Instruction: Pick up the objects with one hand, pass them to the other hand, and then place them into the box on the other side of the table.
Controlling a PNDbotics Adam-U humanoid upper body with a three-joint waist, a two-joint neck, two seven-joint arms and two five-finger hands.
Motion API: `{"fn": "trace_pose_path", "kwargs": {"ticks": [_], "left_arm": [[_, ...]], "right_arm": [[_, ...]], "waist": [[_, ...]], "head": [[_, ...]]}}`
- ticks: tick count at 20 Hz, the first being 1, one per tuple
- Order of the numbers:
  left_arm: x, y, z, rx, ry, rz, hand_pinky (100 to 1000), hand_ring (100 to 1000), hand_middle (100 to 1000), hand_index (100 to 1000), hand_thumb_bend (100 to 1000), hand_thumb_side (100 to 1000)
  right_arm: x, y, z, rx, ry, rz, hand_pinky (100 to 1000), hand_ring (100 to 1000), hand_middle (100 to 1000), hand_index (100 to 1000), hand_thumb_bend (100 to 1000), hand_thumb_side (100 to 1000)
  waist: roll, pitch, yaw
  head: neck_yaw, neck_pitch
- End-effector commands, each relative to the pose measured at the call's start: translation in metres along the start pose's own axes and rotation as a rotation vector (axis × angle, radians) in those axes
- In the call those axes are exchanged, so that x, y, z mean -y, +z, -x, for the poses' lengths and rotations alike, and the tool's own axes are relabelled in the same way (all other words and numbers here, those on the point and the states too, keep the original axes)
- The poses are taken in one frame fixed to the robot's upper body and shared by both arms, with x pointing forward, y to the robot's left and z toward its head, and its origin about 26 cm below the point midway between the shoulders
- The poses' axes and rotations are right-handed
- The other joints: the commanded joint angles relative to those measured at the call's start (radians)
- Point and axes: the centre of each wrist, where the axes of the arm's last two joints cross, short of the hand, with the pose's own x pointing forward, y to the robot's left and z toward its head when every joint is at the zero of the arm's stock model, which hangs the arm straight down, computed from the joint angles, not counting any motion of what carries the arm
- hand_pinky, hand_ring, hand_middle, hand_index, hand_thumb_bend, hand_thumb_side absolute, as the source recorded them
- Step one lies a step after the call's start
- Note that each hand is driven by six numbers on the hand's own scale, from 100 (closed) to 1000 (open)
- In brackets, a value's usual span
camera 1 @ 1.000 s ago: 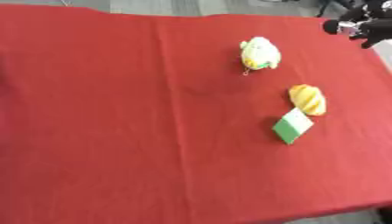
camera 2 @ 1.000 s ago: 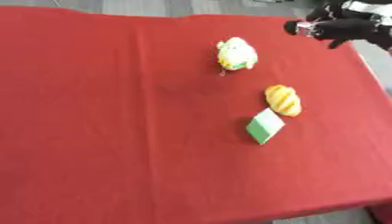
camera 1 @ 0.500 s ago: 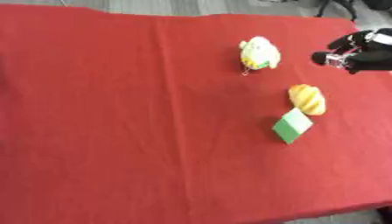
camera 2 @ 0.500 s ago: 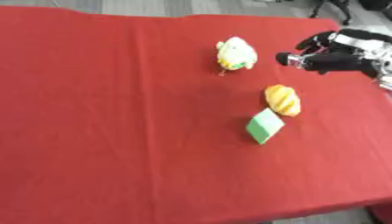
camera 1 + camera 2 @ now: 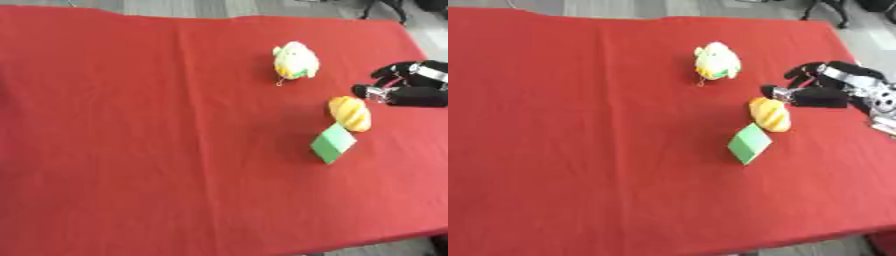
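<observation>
Three small things lie on the right half of the red tablecloth (image 5: 131,125). Farthest off is a rounded white and yellow soft toy (image 5: 717,60) with a patch of green on its near side. Nearer and further right lies an orange-yellow bread-shaped object (image 5: 770,114), an oval with pale ridges across it. Just near and left of that, almost touching it, is a green cube-shaped block (image 5: 750,143).

The right hand (image 5: 815,90) comes in from the right edge, black with silver parts behind it. Its fingers (image 5: 800,75) are curved but apart from the thumb, so the hand stands part open and holds nothing. The thumb tip sits just beside the far right end of the bread-shaped object; whether they touch cannot be told. The left hand shows in neither view.

The bread-shaped object's long axis runs from far left to near right. The green block lies cornerwise like a diamond, one corner pointing toward the bread-shaped object and the opposite one toward the near left. The toy's longer side runs roughly left to right.
</observation>
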Motion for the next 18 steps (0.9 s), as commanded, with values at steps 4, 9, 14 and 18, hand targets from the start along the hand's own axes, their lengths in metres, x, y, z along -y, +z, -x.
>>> {"fn": "trace_pose_path", "kwargs": {"ticks": [4, 9, 14, 18], "left_arm": [[0.000, -0.007, -0.011, 0.031, -0.011, 0.012, 1000, 763, 737, 732, 116, 690], [0.000, -0.006, -0.010, 0.027, -0.011, 0.017, 1000, 764, 737, 732, 117, 693], [0.001, -0.006, -0.010, 0.023, -0.013, 0.021, 1000, 765, 737, 731, 118, 695], [0.001, -0.007, -0.009, 0.020, -0.013, 0.025, 1000, 766, 738, 731, 119, 697]], "right_arm": [[-0.002, 0.001, 0.002, 0.009, 0.025, 0.002, 760, 804, 777, 894, 424, 637], [-0.007, 0.002, 0.006, 0.027, 0.031, 0.018, 756, 794, 760, 881, 461, 574], [-0.012, 0.003, 0.010, 0.053, 0.041, 0.000, 751, 785, 750, 866, 485, 544], [-0.019, 0.005, 0.017, 0.064, 0.043, -0.047, 744, 779, 739, 848, 508, 506]], "waist": [[0.002, -0.008, 0.001], [0.002, -0.008, 0.002], [-0.001, -0.009, 0.003], [-0.001, -0.009, 0.005]], "head": [[-0.006, 0.006], [-0.010, 0.006], [-0.012, 0.006], [-0.017, 0.006]]}}
